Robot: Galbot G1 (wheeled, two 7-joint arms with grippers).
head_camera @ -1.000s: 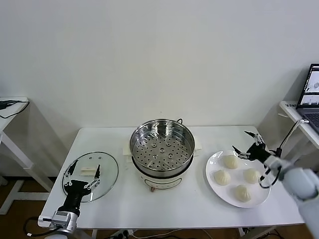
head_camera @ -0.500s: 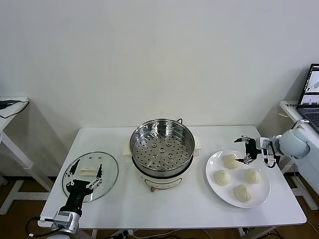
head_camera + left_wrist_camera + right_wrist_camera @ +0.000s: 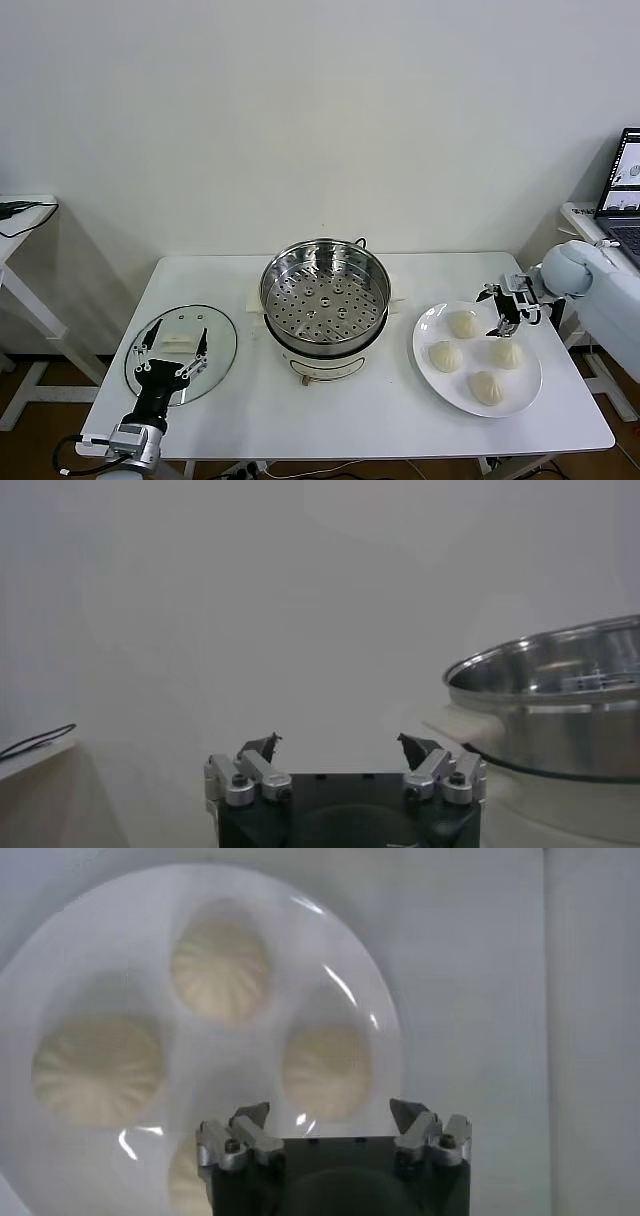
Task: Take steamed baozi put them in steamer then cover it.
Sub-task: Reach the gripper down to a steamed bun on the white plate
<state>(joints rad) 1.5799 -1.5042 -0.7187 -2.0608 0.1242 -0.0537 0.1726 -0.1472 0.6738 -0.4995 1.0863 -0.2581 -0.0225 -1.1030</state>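
Overhead, right claw (image 3: 498,310) agape, empty-handed.

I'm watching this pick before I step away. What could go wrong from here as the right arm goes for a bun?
1. The four baozi sit close together on the white plate; the open right gripper above them might nudge a neighbour while closing on one.
2. The buns look soft, so a hard squeeze may dent one.
3. The steamer has a raised rim; a low carry could clip it.
The left gripper waits open over the glass lid.
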